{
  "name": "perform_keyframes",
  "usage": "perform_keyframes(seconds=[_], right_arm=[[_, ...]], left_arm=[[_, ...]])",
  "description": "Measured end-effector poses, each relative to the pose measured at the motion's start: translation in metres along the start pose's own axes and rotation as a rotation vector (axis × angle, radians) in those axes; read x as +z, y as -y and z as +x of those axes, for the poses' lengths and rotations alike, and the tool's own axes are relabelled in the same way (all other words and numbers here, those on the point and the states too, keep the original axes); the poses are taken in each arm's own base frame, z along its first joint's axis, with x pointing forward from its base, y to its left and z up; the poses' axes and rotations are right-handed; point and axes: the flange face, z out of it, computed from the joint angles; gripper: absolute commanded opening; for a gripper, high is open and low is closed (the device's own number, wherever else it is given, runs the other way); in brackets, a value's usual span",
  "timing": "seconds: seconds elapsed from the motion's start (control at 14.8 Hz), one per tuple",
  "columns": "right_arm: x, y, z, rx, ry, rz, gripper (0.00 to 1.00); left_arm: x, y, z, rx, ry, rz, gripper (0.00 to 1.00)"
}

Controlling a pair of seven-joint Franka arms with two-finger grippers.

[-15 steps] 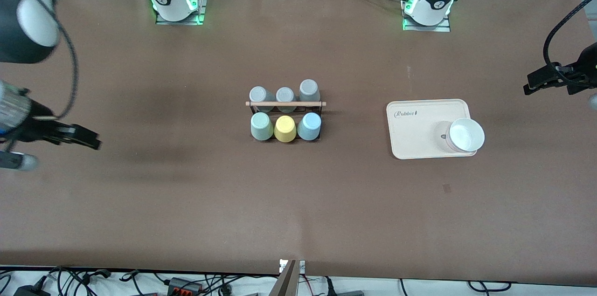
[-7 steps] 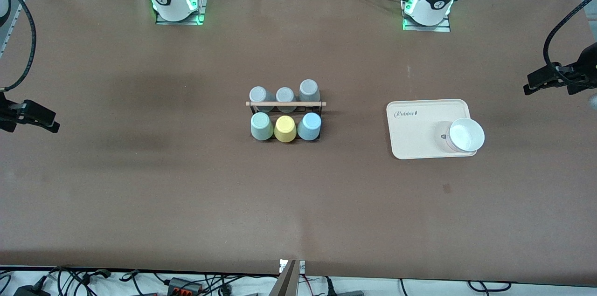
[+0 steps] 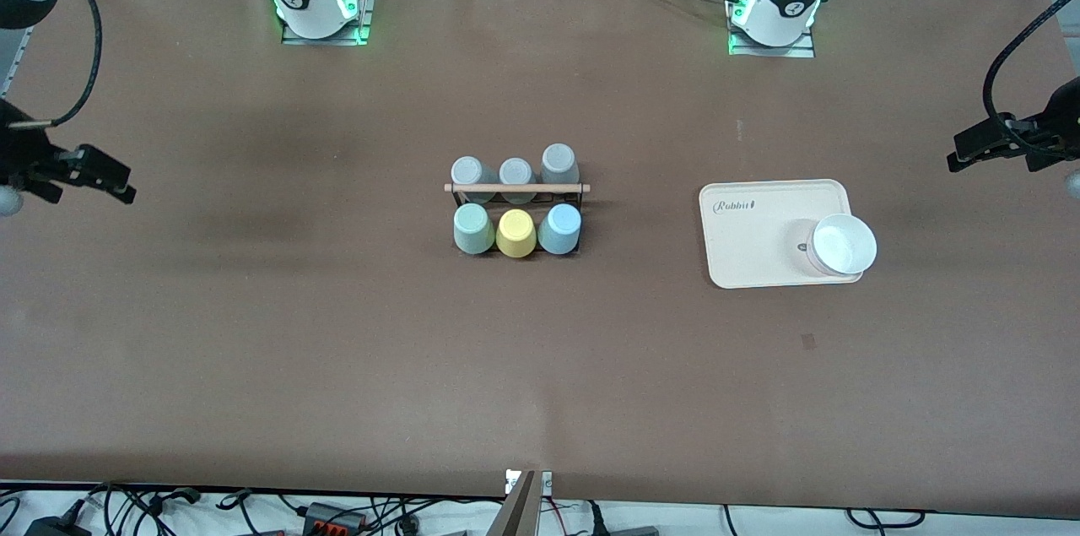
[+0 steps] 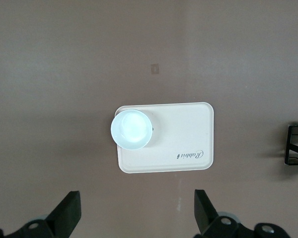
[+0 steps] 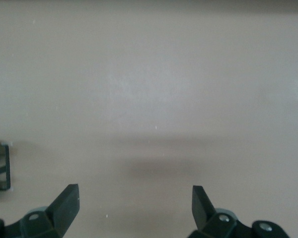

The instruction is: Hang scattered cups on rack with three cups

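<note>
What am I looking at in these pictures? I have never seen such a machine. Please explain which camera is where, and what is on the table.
These are two robot arms bolted to a brown table. One picture looks down from a high camera facing them; the other two come from cameras on each arm's wrist. In the middle stands a black wire rack carrying six upturned cups: three grey ones and, nearer the camera, mint green, yellow and light blue. Toward the left arm's end lies a beige tray with a white cup on it. The left gripper and right gripper hang open and empty at the table's two ends.
</note>
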Motion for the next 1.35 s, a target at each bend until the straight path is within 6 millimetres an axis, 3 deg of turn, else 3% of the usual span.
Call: perform_keyframes(seconds=[0.27, 1.35], right_arm=[[-0.002, 0.001, -0.016, -0.002, 0.012, 0.003, 1.00], [-0.008, 0.006, -0.022, -0.014, 0.061, 0.006, 1.00]], left_arm=[[0.000, 0.000, 0.000, 0.000, 0.000, 0.000, 1.00], [-0.001, 0.000, 0.001, 0.000, -0.008, 0.000, 1.00]])
